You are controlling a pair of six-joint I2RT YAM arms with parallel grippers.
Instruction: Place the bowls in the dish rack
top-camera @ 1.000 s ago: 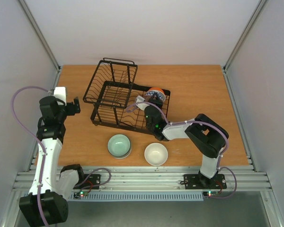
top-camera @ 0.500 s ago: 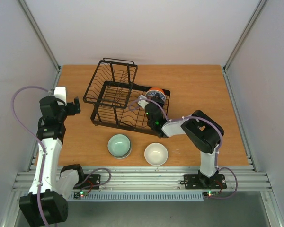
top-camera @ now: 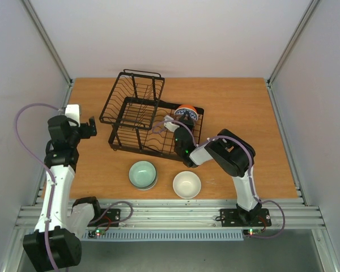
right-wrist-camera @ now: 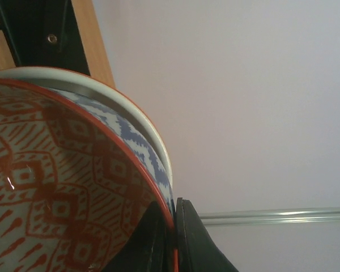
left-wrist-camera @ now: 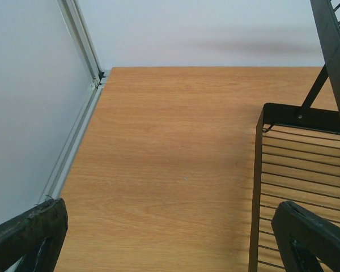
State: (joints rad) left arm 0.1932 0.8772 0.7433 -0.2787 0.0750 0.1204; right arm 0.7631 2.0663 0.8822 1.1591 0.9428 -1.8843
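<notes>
Item: right gripper (top-camera: 174,124) clamped on patterned bowl (top-camera: 186,113) at the dish rack (top-camera: 137,122)

Right arm: elbow folded high, forearm reaching low and leftward across the wooden table (top-camera: 232,102) to the rack's far right corner. In the wrist view its fingers (right-wrist-camera: 192,243) pinch the rim of the bowl (right-wrist-camera: 62,187), which has an orange lattice inside and blue marks outside. The bowl is tipped on edge at that corner (whether it rests on the wires cannot be told). Left arm: upright from its base, wrist bent, left gripper (top-camera: 92,127) pointing toward the rack's left side and apart from it, jaws spread wide on nothing (left-wrist-camera: 170,243), with a rack edge (left-wrist-camera: 294,164) at the right of its view. Celadon bowl (top-camera: 143,173) and white bowl (top-camera: 187,183): upright on the table, side by side, near the rack's front edge.
</notes>
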